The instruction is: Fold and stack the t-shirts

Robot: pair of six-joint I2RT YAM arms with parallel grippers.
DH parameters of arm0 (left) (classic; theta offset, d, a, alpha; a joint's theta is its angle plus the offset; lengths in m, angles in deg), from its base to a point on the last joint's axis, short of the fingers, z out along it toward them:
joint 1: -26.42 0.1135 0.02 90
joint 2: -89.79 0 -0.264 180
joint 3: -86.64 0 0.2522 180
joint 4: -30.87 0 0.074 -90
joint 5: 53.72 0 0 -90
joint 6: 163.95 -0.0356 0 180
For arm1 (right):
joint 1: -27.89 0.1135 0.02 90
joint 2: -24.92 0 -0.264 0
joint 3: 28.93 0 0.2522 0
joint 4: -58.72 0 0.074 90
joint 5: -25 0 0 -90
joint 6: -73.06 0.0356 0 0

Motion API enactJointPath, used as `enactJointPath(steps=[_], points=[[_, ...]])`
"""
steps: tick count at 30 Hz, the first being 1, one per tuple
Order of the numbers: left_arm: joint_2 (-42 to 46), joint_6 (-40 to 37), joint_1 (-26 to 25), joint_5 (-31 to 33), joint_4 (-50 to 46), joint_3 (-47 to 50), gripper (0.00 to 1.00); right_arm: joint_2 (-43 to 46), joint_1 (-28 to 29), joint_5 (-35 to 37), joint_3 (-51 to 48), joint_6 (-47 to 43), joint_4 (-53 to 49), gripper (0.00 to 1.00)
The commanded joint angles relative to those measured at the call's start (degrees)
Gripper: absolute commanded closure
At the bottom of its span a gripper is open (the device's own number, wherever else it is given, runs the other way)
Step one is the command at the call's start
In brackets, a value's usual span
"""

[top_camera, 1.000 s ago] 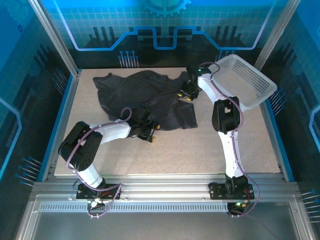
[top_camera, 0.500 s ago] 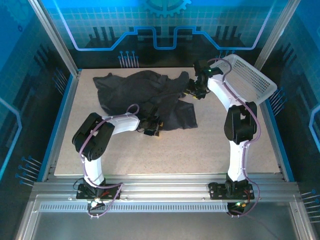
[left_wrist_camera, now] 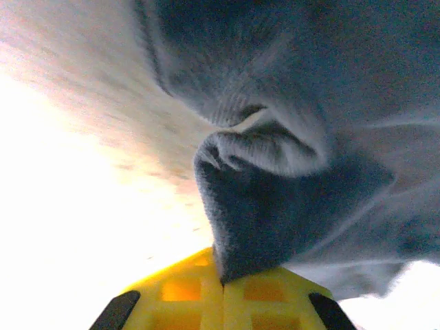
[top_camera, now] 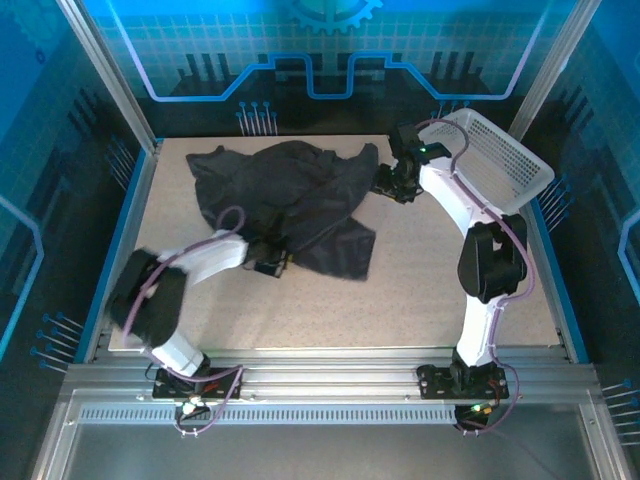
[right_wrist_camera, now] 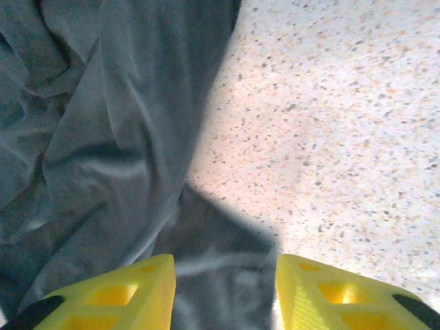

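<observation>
It was a robotics lab cell: a speckled tabletop (top_camera: 400, 300) stood boxed in by aluminium extrusion posts (top_camera: 105, 75) and translucent blue panels (top_camera: 200, 40) printed with circuit and gear graphics, with two cabled robot arms (top_camera: 455, 205) bolted to a slotted rail (top_camera: 330, 380) at the near edge.

- The crumpled t-shirt (right_wrist_camera: 103, 137) is spread from 7 to 12 o'clock.
- The speckled table (right_wrist_camera: 344, 124) is seen at 2 o'clock.
- The right gripper (right_wrist_camera: 225, 289) is held parted at 6 o'clock.

T-shirt (top_camera: 290, 195): soft dark cloth, matt, fuzzy knit close up. Surface (top_camera: 440, 290): speckled, stone-like, matt, fine-grained. Basket (top_camera: 500, 160): white plastic mesh. My right claw (right_wrist_camera: 225, 268): yellow plastic, smooth, slight sheen. Rails (top_camera: 320, 385): brushed metal.
</observation>
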Motion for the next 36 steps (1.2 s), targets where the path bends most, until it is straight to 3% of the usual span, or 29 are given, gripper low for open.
enactJointPath(steps=[1,4,8,12,18,22,29,32,36], points=[[16.5,-6.4,6.1,7.8,-14.5,6.1,1.0,0.9,0.0,2.1,-1.6,-0.5,1.7,0.56],[28.4,-9.2,14.5,10.8,-18.9,10.2,1.0,-0.6,0.8,1.7,-2.5,-0.2,1.9,0.56],[33.0,-12.9,23.1,8.0,-16.6,12.6,1.0,-3.3,1.3,-0.1,-3.6,1.9,2.3,0.55],[30.7,-16.3,23.8,7.2,-14.2,9.6,1.0,-5.9,1.9,-1.9,-4.2,4.6,2.5,0.53],[27.6,-20.5,24.2,11.9,-18.7,2.5,1.0,-9.8,2.3,-3.4,-4.3,5.2,6.0,0.5],[27.3,-22.8,24.7,14.8,-20.1,-2.2,1.0,-14.2,1.6,-7.5,1.4,4.7,5.7,0.44],[26.2,-23.3,25.0,14.1,-18.7,-5.2,1.0,-19.9,2.0,-12.4,6.0,8.9,6.5,0.45],[25.9,-23.3,25.3,13.5,-17.1,-5.4,1.0,-22.2,1.9,-14.1,7.1,11.0,7.3,0.55],[23.6,-24.7,26.1,11.1,-13.4,-7.5,1.0,-22.1,1.7,-13.5,9.4,12.4,8.9,0.9]])
